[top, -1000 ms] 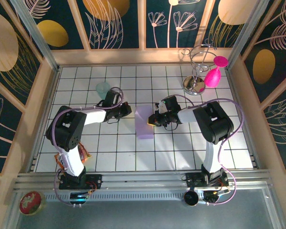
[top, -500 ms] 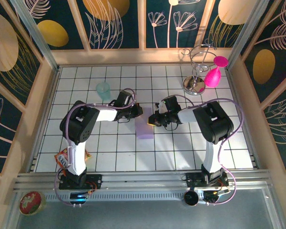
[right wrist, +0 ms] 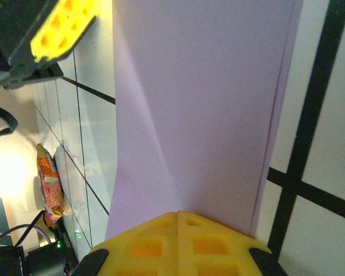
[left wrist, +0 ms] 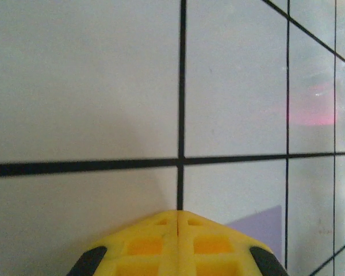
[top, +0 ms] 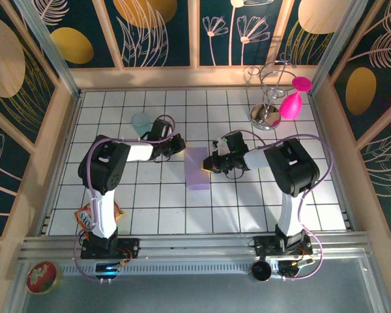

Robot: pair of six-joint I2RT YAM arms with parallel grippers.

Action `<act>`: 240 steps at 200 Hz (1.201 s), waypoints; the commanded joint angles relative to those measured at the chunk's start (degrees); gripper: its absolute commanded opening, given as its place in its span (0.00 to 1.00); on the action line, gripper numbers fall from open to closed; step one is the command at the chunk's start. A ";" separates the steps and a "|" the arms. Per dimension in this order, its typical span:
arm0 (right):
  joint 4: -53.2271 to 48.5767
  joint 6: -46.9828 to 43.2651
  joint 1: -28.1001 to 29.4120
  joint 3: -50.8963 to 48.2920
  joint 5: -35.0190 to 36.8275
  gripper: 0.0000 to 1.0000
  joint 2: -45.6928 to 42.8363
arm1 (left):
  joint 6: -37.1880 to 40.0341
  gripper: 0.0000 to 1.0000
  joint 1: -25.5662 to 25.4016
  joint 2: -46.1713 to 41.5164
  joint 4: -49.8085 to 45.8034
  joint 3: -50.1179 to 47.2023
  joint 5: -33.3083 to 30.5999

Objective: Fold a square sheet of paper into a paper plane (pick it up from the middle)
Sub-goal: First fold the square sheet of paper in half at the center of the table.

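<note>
Folded square sheet of paper (top: 197, 167) is being pinned mid-frame by closed right gripper (top: 209, 163); closed, empty left gripper (top: 180, 145) is being pulled back leftward; crease likely finished.

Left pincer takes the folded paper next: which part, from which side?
Probably the middle of its left long edge, coming in low from the left. The paper lies flat and thin, and the right pincer rests shut on the opposite edge. The left pincer is shut, so open first.
</note>
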 commanded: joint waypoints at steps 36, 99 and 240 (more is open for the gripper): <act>-14.89 -3.30 0.60 -6.60 22.75 0.00 12.68 | 6.04 0.02 1.69 1.97 -9.56 6.87 -2.82; -15.16 -3.27 0.63 -6.06 22.13 0.00 12.76 | 1.92 0.02 -3.78 -13.89 -9.58 -3.68 -2.30; -15.75 -2.40 1.04 -5.84 23.38 0.00 13.46 | -2.98 0.01 -11.48 -11.80 -8.36 -12.41 6.44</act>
